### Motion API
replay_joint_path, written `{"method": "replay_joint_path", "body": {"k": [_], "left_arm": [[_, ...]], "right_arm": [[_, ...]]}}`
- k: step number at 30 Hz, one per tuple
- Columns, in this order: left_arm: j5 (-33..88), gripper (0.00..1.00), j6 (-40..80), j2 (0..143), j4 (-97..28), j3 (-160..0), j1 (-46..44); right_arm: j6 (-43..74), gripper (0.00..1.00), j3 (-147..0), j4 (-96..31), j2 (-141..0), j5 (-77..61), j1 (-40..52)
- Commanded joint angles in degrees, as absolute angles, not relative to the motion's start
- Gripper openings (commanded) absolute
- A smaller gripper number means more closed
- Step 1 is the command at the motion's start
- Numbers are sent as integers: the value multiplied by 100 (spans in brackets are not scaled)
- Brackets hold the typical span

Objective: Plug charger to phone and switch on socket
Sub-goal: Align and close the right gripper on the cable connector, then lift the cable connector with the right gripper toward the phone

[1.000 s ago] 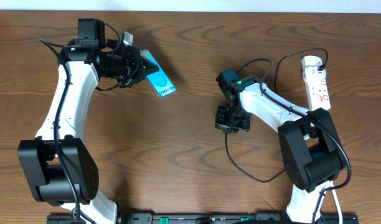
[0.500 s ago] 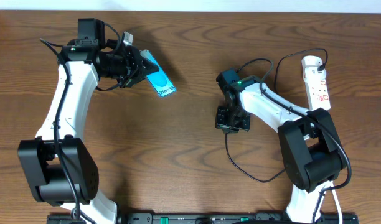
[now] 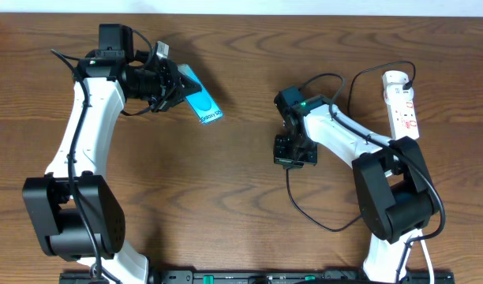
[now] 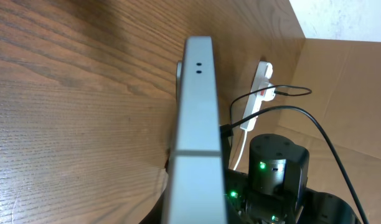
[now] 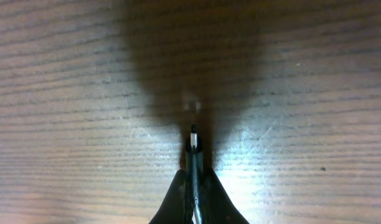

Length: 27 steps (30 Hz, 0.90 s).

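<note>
Phone (image 3: 203, 102) gripped by the left tool (image 3: 178, 85) above the tabletop (image 3: 226, 205); charger tip (image 5: 193, 135) pinched in the right tool (image 5: 194, 183).
The phone is found well left of the tip, its slanted long axis aimed toward the right tool.

Clear passage: bare worktop (image 3: 241, 189) between the phone (image 3: 204, 102) and the right hand (image 3: 293, 162). Obstruction: the charger cable (image 3: 305, 211) loops, apparently slack, beside the right arm (image 3: 344, 132). The socket (image 3: 404, 106) lies far right, its near end crowded by that arm.
</note>
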<state>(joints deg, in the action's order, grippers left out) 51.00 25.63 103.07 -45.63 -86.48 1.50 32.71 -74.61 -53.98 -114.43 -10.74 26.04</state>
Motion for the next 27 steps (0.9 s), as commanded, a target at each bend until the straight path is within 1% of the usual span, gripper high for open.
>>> {"method": "replay_joint_path", "body": {"k": [1, 10, 16, 27], "left_arm": [[5177, 7, 2508, 10287, -4560, -8646, 158], [5175, 7, 2508, 10287, -4558, -8646, 180], [5177, 7, 2508, 10287, -4560, -8646, 294], [5179, 7, 2506, 10287, -4560, -8646, 423]], "right_arm": [[2980, 2, -7712, -5463, -11539, -1184, 2502], [1984, 2, -8333, -5616, -11539, -2056, 2364], [816, 2, -8632, -5621, -11539, -3395, 2362], [-1004, 1, -8676, -5664, -11539, -5572, 2355]]}}
